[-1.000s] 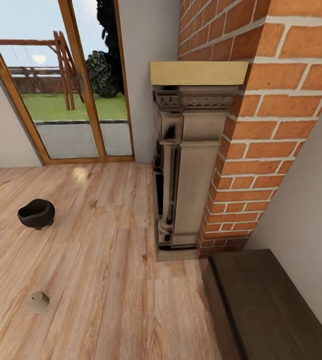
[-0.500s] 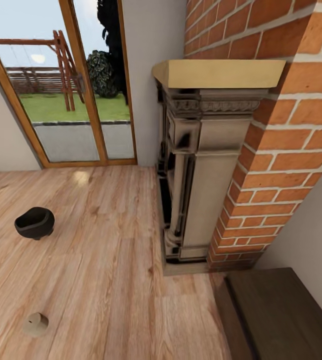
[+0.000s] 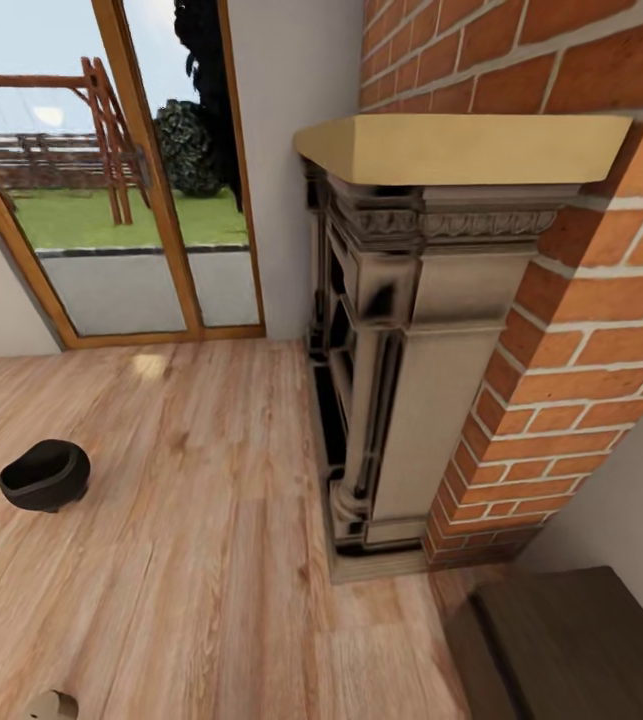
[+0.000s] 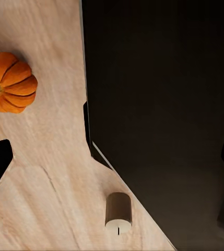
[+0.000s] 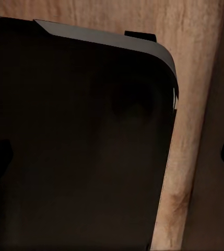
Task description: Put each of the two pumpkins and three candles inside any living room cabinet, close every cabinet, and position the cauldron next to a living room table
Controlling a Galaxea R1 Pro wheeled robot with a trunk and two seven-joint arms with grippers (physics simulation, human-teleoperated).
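In the head view a black cauldron [image 3: 45, 475] sits on the wooden floor at the left. At the bottom edge a small beige candle [image 3: 51, 706] is half cut off. The dark-brown cabinet [image 3: 561, 650] fills the bottom right corner, showing its flat top. In the left wrist view an orange pumpkin [image 4: 10, 81] and a brown candle with a cream top [image 4: 118, 212] rest on the floor beside the robot's dark base [image 4: 164, 94]. My left gripper [image 4: 112, 159] hangs open above them, holding nothing. My right gripper [image 5: 112, 157] is open over the dark base and floor.
A stone fireplace [image 3: 401, 360] with a pale wooden mantel [image 3: 461, 148] stands ahead against a red brick chimney [image 3: 581, 300]. A glass door with a wooden frame [image 3: 141, 180] is at the back left. Bare wooden floor [image 3: 201, 520] lies between the door, the cauldron and the fireplace.
The whole head picture has shifted, so the camera moved: the fireplace looks nearer and larger. The cauldron and candle have slid toward the lower left of the picture.
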